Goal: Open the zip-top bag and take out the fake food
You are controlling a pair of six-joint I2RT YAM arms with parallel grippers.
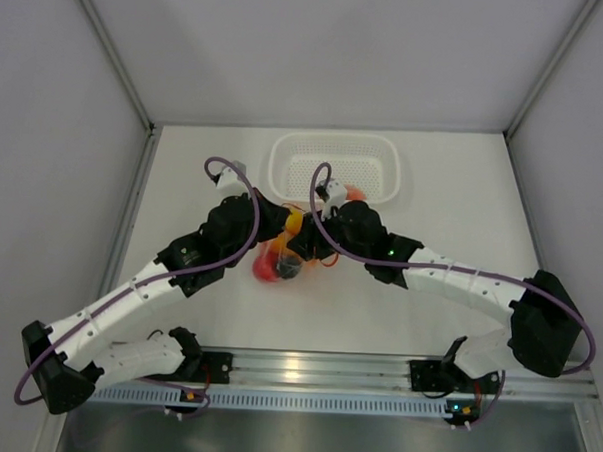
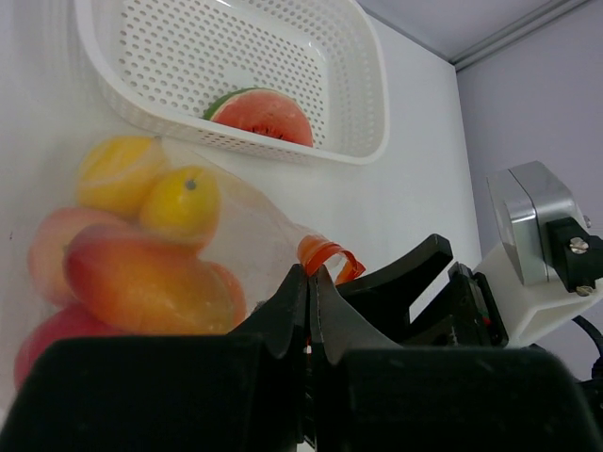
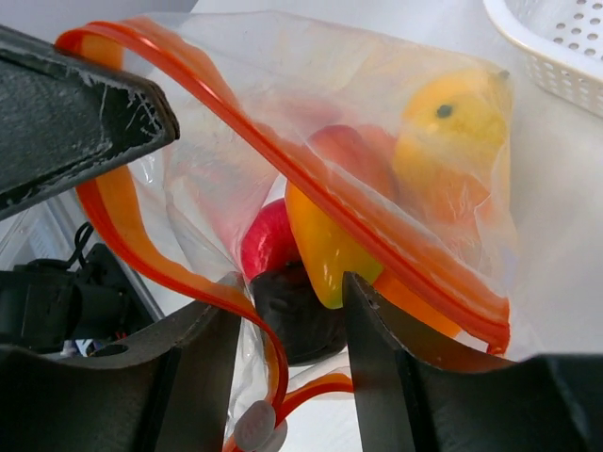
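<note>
The zip-top bag (image 1: 277,257) lies between both grippers in front of the basket, its mouth pulled open. My left gripper (image 2: 313,273) is shut on the orange-red zip strip (image 2: 326,252) at the bag's edge. The fake food shows through the clear plastic: a yellow lemon (image 2: 179,202), an orange-red mango (image 2: 141,282), a yellow pepper (image 3: 325,254) and a red fruit (image 3: 268,245). My right gripper (image 3: 290,301) reaches into the mouth, its jaws still part open around a dark fruit (image 3: 297,325). One lip of the strip (image 3: 179,273) runs along its left finger.
A white perforated basket (image 1: 284,175) stands just behind the bag, with a watermelon slice (image 2: 254,115) lying in it. The bag's white slider tab (image 3: 254,428) hangs below the right jaws. Grey walls close in the table on the left, right and back.
</note>
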